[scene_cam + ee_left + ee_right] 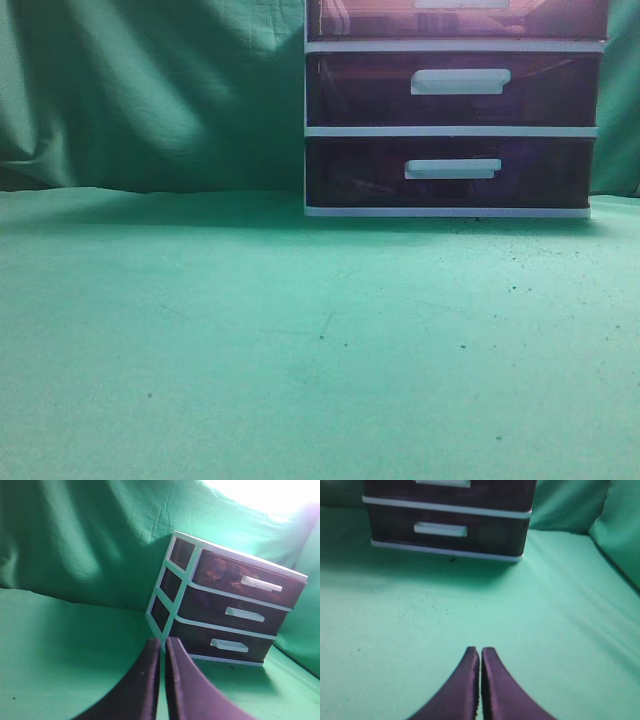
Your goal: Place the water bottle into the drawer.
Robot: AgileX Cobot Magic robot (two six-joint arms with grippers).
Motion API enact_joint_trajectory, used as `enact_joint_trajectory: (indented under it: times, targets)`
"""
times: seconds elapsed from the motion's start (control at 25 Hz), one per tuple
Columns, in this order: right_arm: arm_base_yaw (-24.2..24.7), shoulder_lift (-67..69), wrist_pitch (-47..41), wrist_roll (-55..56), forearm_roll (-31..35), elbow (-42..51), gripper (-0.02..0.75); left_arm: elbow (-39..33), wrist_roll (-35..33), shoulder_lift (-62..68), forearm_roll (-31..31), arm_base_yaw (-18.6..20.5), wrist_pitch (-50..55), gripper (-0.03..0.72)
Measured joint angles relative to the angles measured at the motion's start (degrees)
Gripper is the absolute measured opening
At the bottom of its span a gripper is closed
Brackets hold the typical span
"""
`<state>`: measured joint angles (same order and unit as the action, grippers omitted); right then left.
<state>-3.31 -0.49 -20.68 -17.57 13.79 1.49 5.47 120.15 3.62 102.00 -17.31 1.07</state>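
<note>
The left pincer (162, 647) is sitting with its tips pressed together on nothing, and the right pincer (480, 655) is doing the same, hovering low over the green bench (300, 340). No water bottle is showing in any view, so its whereabouts cannot be told. Farther back, the drawer (247, 577) is sitting shut at the top of the white-framed unit (172, 587), above two like drawers. Judging from this, opening comes first: one arm is best approaching the white bar handle (261, 583) squarely, spreading its tips before contact, and pulling straight out so that the light unit is not dragging forward.
</note>
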Motion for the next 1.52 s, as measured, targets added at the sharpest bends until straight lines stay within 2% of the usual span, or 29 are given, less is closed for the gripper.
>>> enact_joint_trajectory:
  times: [0.24, 0.36, 1.16, 1.24, 1.36, 1.4, 1.52]
  targets:
    - [0.0, 0.0, -1.6, 16.1, -9.5, 0.1, 0.0, 0.0, 0.0, 0.0, 0.0, 0.0, -0.1, 0.0]
    - [0.0, 0.0, -1.6, 22.5, -11.6, 0.1, 0.0, 0.0, 0.0, 0.0, 0.0, 0.0, -0.1, 0.0]
    - [0.1, 0.0, -1.6, 24.7, -12.1, 0.1, 0.0, 0.0, -0.1, 0.0, -1.2, 0.0, -0.1, 0.0]
    - [0.1, 0.0, -1.6, 24.7, -12.1, 0.1, 0.0, 0.0, -0.5, 0.0, -8.0, 0.0, 0.4, 0.0]
    - [0.1, 0.0, -1.6, 24.7, -12.1, 0.1, 0.0, 0.0, -7.0, 0.0, -27.9, 0.0, 5.7, 0.0]
    - [0.1, 0.0, -1.6, 24.7, -12.1, 0.1, 0.0, 0.0, -12.2, 0.0, -33.8, 0.0, 7.7, 0.0]
    - [0.1, 0.0, -1.6, 24.7, -12.1, 0.1, 0.0, 0.0, -34.3, 0.0, -52.6, 0.0, 10.4, 0.0]
